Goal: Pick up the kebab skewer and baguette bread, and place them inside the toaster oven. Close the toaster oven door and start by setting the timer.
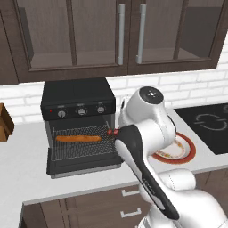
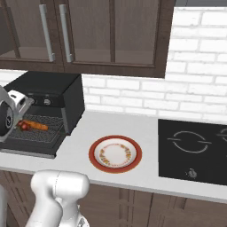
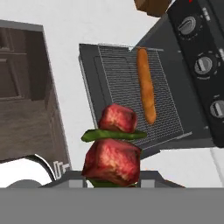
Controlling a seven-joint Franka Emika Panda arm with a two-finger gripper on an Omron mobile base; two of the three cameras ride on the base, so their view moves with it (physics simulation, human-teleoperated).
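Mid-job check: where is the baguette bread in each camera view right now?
Left base view: baguette bread lies across the toaster oven's wire rack.
Right base view: orange end on the rack, far left.
Hand view: upper centre, lengthwise on the rack.
Shared landmark: that rack.

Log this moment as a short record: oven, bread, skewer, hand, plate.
oven: black, on the counter, door dropped open
baguette: lying on the wire rack inside the oven
skewer: held in the hand, red meat chunks with a green piece between, by the oven's open front
hand: shut on the skewer
plate: red-rimmed, on the counter between oven and cooktop, nothing on it
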